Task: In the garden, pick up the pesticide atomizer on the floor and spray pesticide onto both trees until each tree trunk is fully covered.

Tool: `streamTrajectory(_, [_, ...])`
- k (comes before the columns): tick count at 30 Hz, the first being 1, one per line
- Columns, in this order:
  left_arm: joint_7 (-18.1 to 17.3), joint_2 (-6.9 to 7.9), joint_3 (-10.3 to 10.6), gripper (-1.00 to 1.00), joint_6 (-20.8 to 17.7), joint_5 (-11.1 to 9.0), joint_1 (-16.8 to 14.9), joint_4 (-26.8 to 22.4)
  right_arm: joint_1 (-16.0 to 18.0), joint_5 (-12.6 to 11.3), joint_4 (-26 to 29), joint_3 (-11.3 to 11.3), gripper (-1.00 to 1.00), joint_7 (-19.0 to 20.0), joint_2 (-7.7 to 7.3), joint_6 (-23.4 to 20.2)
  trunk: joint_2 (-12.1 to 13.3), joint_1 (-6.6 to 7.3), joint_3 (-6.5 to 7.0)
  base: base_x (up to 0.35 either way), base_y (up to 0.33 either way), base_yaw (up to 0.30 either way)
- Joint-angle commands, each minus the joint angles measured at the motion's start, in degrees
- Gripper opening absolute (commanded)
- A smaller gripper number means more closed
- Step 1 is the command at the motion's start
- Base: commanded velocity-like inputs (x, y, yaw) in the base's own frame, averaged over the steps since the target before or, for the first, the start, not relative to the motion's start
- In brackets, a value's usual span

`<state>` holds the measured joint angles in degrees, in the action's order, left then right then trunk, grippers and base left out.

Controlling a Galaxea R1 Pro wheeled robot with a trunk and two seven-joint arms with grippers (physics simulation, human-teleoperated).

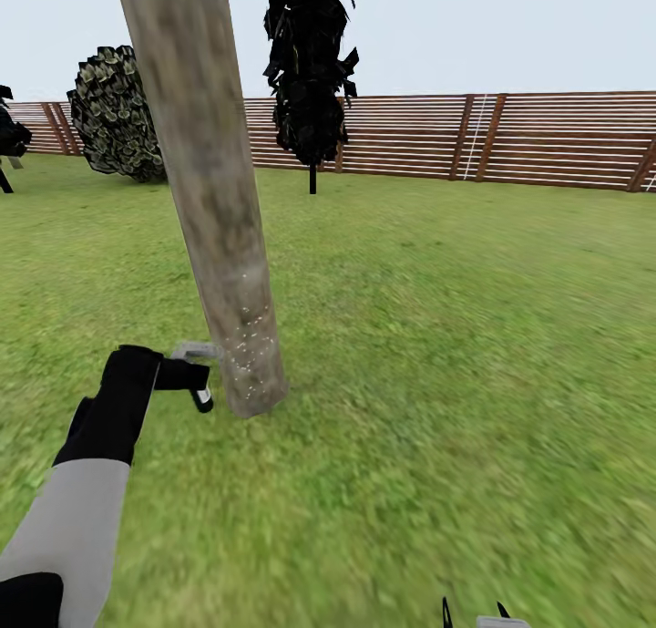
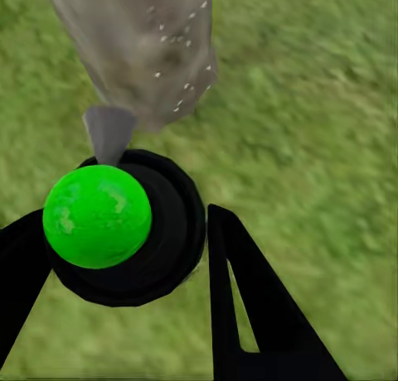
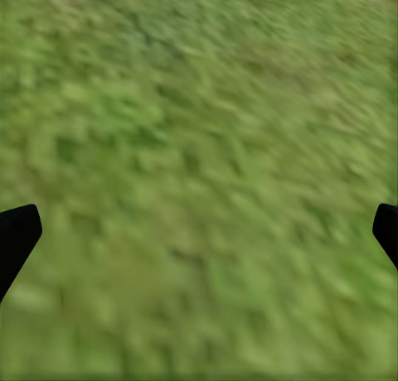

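- The small black spray bottle with the grey trigger head sits clamped in the left pincer — jaws closed on its round body, 1 finger on each side, a bright green blob showing on the end that faces the wrist camera.
- Looks like a light, rigid plastic thing to me. Smooth round body, so it could twist in the grip; I'd hold mid-body, well clear of the trigger, like it's held now.
- Long axis runs roughly across the pincer's fingers; the grey nozzle pokes out ahead of them, straight at the foot of the leaning, blotchy grey-beige tree trunk, just beyond the tips.
- Fine whitish specks dot only the low part of that trunk — lots of bark bare higher up.
- Right pincer: spread wide, holding nothing, mottled green grass beneath.
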<state>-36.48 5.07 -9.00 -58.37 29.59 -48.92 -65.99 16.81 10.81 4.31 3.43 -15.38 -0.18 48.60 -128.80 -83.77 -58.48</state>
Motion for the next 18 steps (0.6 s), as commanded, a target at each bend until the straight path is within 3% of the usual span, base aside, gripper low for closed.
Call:
streamTrajectory(1, [0.0,0.81,0.0,-1.0,-0.1,-0.2,0.0,0.2,0.0,0.0,0.0,0.0,1.0,0.0,0.0,0.0,0.0,0.0,0.0,0.0,0.0,0.0])
streamTrajectory(5, [-0.1,1.74,0.0,-1.0,-0.1,-0.1,0.5,0.8,0.0,0.0,0.0,0.0,1.0,0.0,0.0,0.0,0.0,0.0,0.0,0.0,0.0,0.0])
streamTrajectory(10, [-0.1,1.05,0.4,-1.0,-0.1,-0.3,0.6,0.9,0.0,0.0,0.0,0.0,1.0,0.0,0.0,0.0,0.0,0.0,0.0,0.0,0.0,0.0])
streamTrajectory(14, [-0.1,-1.31,0.5,-1.0,-0.1,-0.3,0.3,0.9,0.0,0.0,0.0,0.0,1.0,0.0,-0.12,0.0,0.0,0.0,0.0,0.0,0.0,0.0])
streamTrajectory(18, [0.0,-1.24,0.3,-1.0,-0.1,-0.2,0.2,0.9,0.0,0.1,0.0,0.0,1.0,-0.1,-0.18,0.0,0.0,0.0,0.0,0.0,0.0,0.0])
